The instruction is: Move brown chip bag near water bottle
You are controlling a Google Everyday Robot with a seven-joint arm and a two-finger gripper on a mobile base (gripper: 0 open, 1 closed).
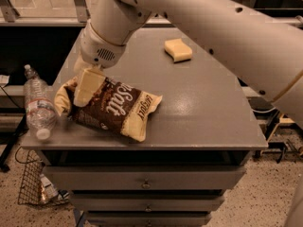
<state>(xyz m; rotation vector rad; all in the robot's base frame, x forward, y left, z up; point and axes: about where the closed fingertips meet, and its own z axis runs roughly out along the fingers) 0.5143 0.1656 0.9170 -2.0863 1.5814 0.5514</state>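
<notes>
The brown chip bag [116,110] lies on the grey table [203,103] near its front left corner, its cream left end crumpled. My gripper [86,88] is at that left end, and a cream finger [89,83] lies over the bag as the gripper opens. The water bottle [40,107] lies at the table's left edge, just left of the bag, with its white cap [43,134] pointing to the front. The bag's left end almost touches the bottle.
A yellow sponge [178,50] lies at the back of the table. My large white arm [227,27] spans the upper right. Drawers [147,183] are below the tabletop. A wire basket [35,186] stands on the floor at the lower left.
</notes>
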